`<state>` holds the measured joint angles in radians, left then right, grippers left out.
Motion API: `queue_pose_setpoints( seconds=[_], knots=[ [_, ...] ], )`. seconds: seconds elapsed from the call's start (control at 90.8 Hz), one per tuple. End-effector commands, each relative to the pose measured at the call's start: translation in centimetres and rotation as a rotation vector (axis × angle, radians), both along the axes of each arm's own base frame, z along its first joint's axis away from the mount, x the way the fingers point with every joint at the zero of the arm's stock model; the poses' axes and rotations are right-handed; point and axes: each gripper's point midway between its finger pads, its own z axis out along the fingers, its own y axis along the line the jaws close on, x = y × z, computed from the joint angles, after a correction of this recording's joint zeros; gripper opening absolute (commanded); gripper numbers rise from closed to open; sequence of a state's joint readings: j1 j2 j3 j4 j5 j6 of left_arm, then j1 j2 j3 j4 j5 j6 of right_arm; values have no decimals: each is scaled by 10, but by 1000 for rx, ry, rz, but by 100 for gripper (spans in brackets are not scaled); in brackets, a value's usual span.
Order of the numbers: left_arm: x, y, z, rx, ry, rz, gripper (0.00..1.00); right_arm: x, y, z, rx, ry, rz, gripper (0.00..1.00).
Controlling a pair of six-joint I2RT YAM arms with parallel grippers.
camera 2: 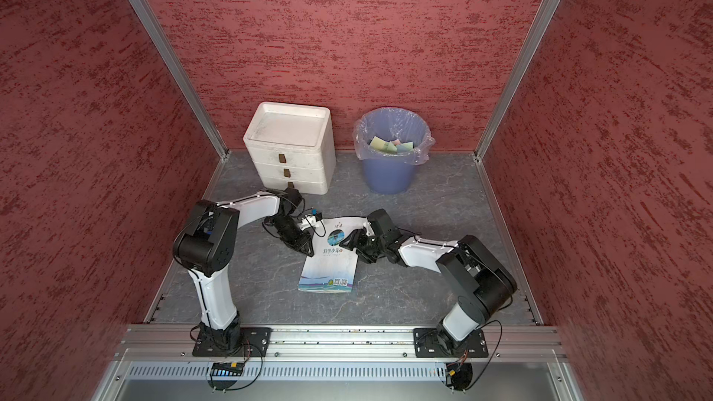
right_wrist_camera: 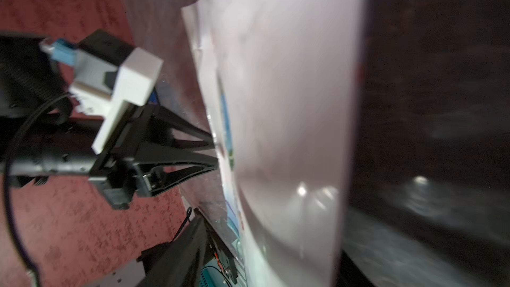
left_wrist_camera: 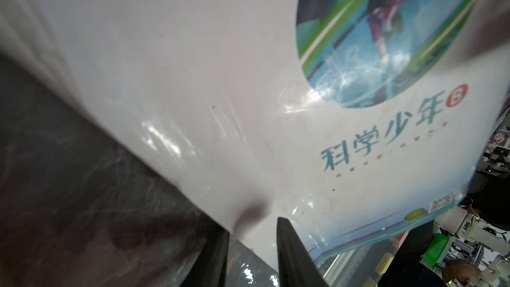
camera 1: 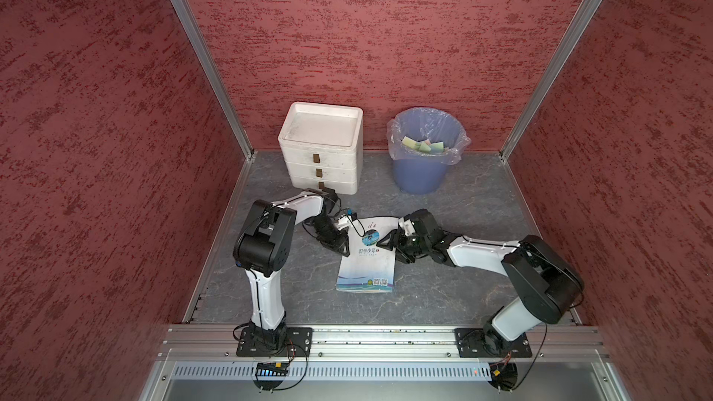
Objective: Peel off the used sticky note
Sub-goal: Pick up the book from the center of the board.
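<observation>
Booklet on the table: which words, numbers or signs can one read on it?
"科学少年": teal title on the booklet cover.
"8": white, in the red circle beside it; uncertain.
Subtitle line, red script, QR codes: too small or blurred.

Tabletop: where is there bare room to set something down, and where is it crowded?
Bare: the strip between the booklet and the front rail; the patch between the bin and the right arm. Crowded: the centre, where the left gripper and right gripper flank the booklet, and behind it the drawer unit.
</observation>
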<state>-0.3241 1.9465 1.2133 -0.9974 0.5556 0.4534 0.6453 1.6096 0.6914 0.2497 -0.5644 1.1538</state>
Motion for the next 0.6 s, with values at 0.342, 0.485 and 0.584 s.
queue_pose_setpoints(
  seconds=[0.342, 0.485, 0.584],
  knots=[
    [11, 10, 10, -40, -42, 24, 32, -4, -3, 38, -3, -112, 26, 9],
    [20, 19, 33, -70, -80, 70, 35, -14, -35, 54, -186, -173, 32, 0],
    [25, 30, 53, -104, -103, 118, 45, -26, -60, 63, -314, -182, 43, 0]
  ],
)
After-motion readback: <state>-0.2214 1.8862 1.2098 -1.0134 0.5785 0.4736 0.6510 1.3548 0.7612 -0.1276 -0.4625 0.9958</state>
